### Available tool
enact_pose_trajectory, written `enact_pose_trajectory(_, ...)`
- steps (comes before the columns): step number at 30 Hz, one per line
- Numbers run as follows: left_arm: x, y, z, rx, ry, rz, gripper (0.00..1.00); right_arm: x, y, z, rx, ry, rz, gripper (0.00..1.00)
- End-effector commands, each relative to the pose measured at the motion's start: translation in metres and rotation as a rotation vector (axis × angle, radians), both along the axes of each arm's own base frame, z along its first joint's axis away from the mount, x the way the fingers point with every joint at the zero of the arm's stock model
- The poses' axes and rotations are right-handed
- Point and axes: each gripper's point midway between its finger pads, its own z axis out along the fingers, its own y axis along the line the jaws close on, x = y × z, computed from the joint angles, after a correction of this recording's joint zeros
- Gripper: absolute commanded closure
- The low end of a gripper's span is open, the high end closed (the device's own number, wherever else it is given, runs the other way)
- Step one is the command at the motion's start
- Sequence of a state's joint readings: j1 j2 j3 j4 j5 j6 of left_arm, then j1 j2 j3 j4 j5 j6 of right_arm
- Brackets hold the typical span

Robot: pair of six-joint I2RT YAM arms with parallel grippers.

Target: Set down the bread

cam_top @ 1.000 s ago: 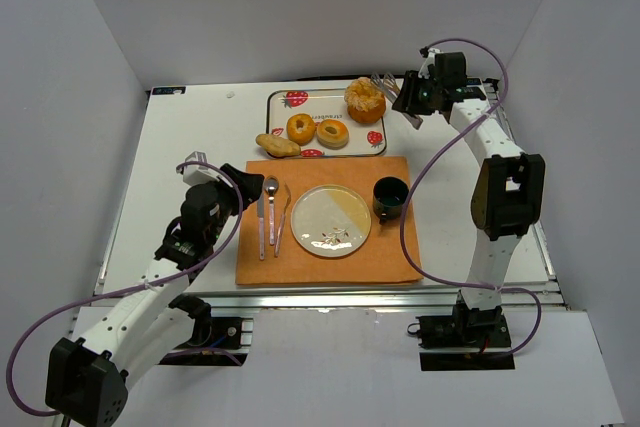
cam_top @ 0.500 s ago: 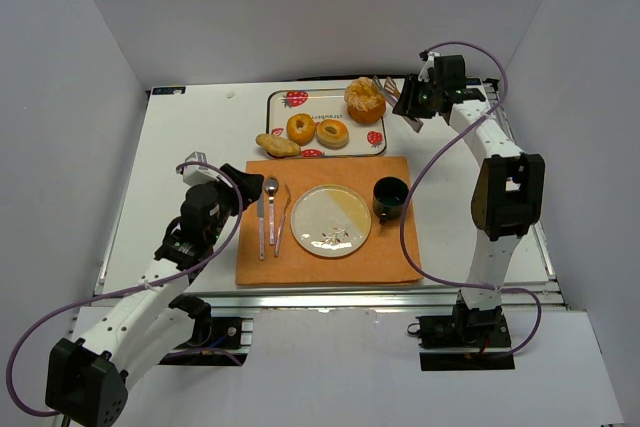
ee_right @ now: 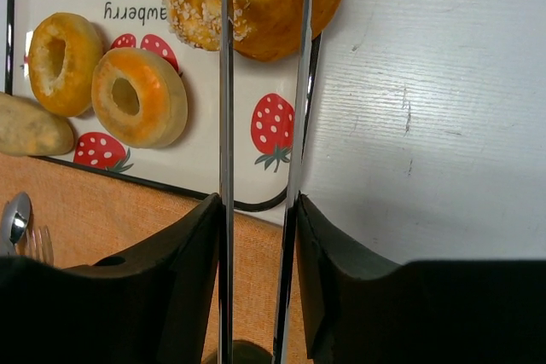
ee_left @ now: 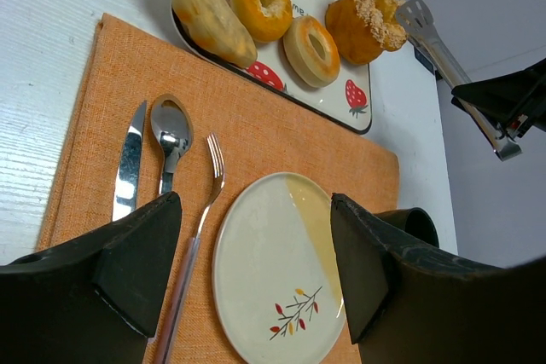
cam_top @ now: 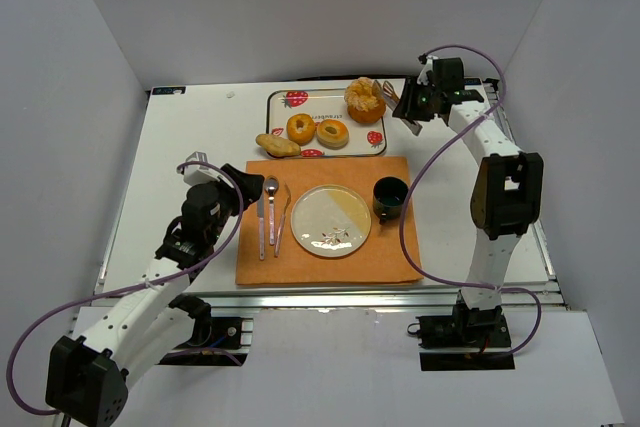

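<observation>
Bread most likely meant: crumb-topped bun (cam_top: pixel 365 100), going by where the tongs (ee_right: pixel 225 125) reach. Sits in the far right corner of the strawberry tray (cam_top: pixel 320 99), resting on it, not lifted. Shares the tray with two ring doughnuts (cam_top: pixel 301 128) to its left and a long roll (cam_top: pixel 277 145) hanging over the near left edge.

Progress, judged from the layout: early. Plate (cam_top: pixel 331 219) bare of bread, so pick-up, carry and set-down all left to do. Plate taken as the likely destination, though not stated.

Orientation: roundish from above, no marked long axis. Crumbed top up, seemingly tipped a little toward the tongs in the left wrist view.

Right gripper (cam_top: pixel 412 104) clamped on the tongs' two metal arms, aiming them at the bun from the right. Blades apart in the right wrist view, one crossing the bun's top, the other along its right edge. Tips out of that frame, so cannot tell whether pinching or merely beside.

Left gripper (ee_left: pixel 254 236) spread wide, holding nothing, hovering over the left side of the orange placemat (cam_top: pixel 380 247) near knife (cam_top: pixel 261 222), spoon (cam_top: pixel 271 202) and fork (cam_top: pixel 281 217). Dark cup (cam_top: pixel 390 197) just right of the plate.
</observation>
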State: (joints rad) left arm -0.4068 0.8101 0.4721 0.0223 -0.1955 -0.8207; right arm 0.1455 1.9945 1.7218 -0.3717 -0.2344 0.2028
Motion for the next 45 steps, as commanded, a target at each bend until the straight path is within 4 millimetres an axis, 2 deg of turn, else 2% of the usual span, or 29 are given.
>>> enact_pose_trajectory(1,0.003,0.001,0.011,-0.005,-0.023,0.006,0.2,0.006,0.002,0.003,0.01,-0.012,-0.007,0.57)
enact_pose_trajectory(3,0.003,0.0,0.011,-0.007,-0.023,0.005,0.2,0.006,0.003,0.003,0.02,-0.009,-0.003,0.62)
enact_pose_trajectory(6,0.003,0.001,0.011,-0.008,-0.023,0.007,0.2,0.004,0.005,0.007,0.037,-0.013,0.01,0.76)
enact_pose_trajectory(7,0.003,0.001,0.011,-0.009,-0.024,0.007,0.2,0.003,0.005,0.01,0.051,-0.016,0.008,0.83)
enact_pose_trajectory(11,0.002,0.001,0.012,-0.009,-0.026,0.007,0.2,0.002,0.003,0.032,0.137,-0.033,0.011,0.96)
enact_pose_trajectory(13,0.002,0.0,0.011,-0.011,-0.025,0.006,0.2,0.002,0.0,0.048,0.176,-0.061,0.009,1.0)
enact_pose_trajectory(18,0.004,-0.001,0.013,-0.017,-0.033,0.003,0.2,-0.001,-0.009,0.081,0.29,-0.1,0.023,1.0)
enact_pose_trajectory(22,0.005,-0.002,0.016,-0.024,-0.044,0.001,0.2,-0.016,-0.004,0.109,0.356,-0.135,0.091,1.0)
enact_pose_trajectory(25,0.006,-0.002,0.019,-0.026,-0.053,0.002,0.2,-0.044,0.01,0.116,0.418,-0.108,0.199,1.0)
enact_pose_trajectory(26,0.006,-0.001,0.02,-0.027,-0.057,0.005,0.2,-0.06,0.02,0.119,0.457,-0.087,0.276,1.0)
enact_pose_trajectory(27,0.006,-0.001,0.021,-0.029,-0.061,0.006,0.21,-0.072,0.024,0.11,0.472,-0.049,0.307,1.0)
enact_pose_trajectory(28,0.006,-0.001,0.022,-0.027,-0.066,0.007,0.21,-0.084,0.028,0.112,0.452,-0.062,0.357,1.0)
enact_pose_trajectory(30,0.005,0.001,0.024,-0.027,-0.076,0.016,0.21,-0.12,0.043,0.095,0.467,0.025,0.459,1.0)
enact_pose_trajectory(31,0.005,0.002,0.025,-0.024,-0.078,0.018,0.21,-0.134,0.045,0.095,0.432,-0.013,0.528,1.0)
enact_pose_trajectory(32,0.005,0.003,0.026,-0.024,-0.083,0.021,0.21,-0.156,0.055,0.09,0.441,0.023,0.588,1.0)
enact_pose_trajectory(35,0.004,0.006,0.03,-0.021,-0.098,0.033,0.21,-0.197,0.064,0.071,0.363,-0.003,0.707,1.0)
enact_pose_trajectory(37,0.002,0.009,0.032,-0.019,-0.105,0.041,0.21,-0.227,0.065,0.058,0.351,0.038,0.746,1.0)
enact_pose_trajectory(39,0.001,0.01,0.031,-0.015,-0.106,0.045,0.21,-0.248,0.063,0.051,0.319,0.041,0.795,1.0)
enact_pose_trajectory(45,-0.001,0.012,0.03,-0.025,-0.113,0.05,0.21,-0.289,0.055,0.02,0.248,0.095,0.859,1.0)
